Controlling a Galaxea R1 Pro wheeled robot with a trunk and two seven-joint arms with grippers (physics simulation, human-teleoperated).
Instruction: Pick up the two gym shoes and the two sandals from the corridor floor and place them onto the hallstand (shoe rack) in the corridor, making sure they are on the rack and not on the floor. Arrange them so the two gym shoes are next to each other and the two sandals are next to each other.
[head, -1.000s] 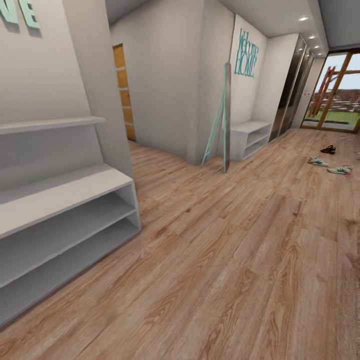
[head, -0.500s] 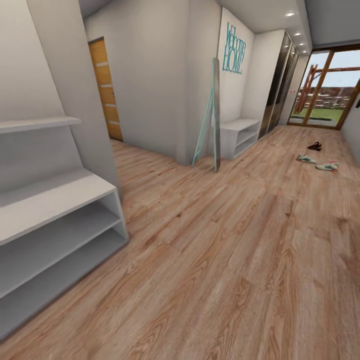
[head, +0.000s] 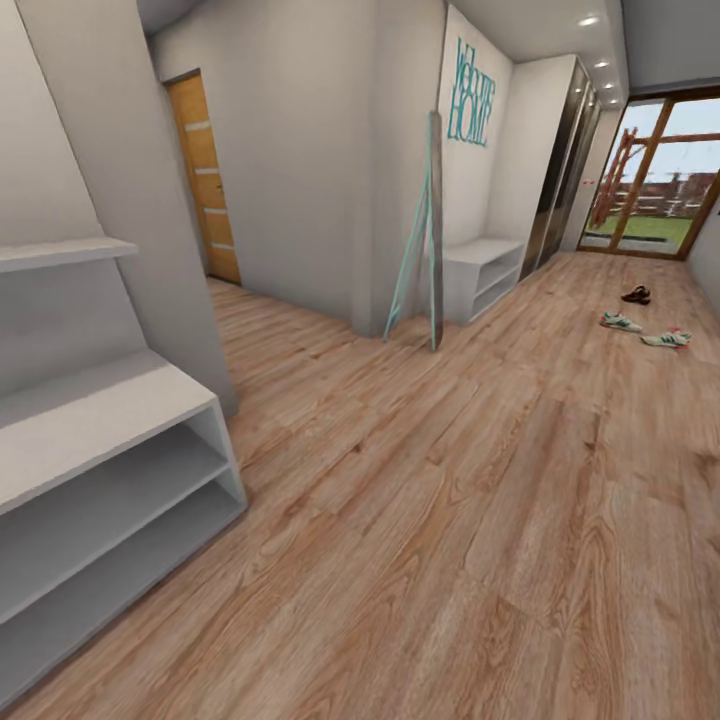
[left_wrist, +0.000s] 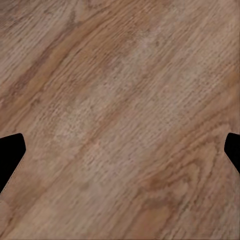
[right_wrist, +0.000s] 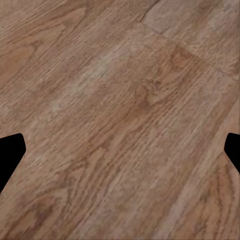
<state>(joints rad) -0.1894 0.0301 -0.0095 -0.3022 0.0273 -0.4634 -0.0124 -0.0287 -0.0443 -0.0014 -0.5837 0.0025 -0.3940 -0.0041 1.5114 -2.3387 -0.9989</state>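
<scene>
Your gym shoes (head: 645, 331) and one sandal (head: 636, 294) lie on the corridor floor (head: 450, 520) at right, hallstand (head: 110, 470) lower left; both jaws stand apart.

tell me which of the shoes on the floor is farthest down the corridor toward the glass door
The dark brown sandal. It lies beyond both cream gym shoes, closest to the glass door.

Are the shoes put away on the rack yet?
Not yet. The two gym shoes and a sandal lie far down the corridor floor. The hallstand nearby holds nothing. Both pincers, left and right, are open and empty. All the carrying remains.
</scene>
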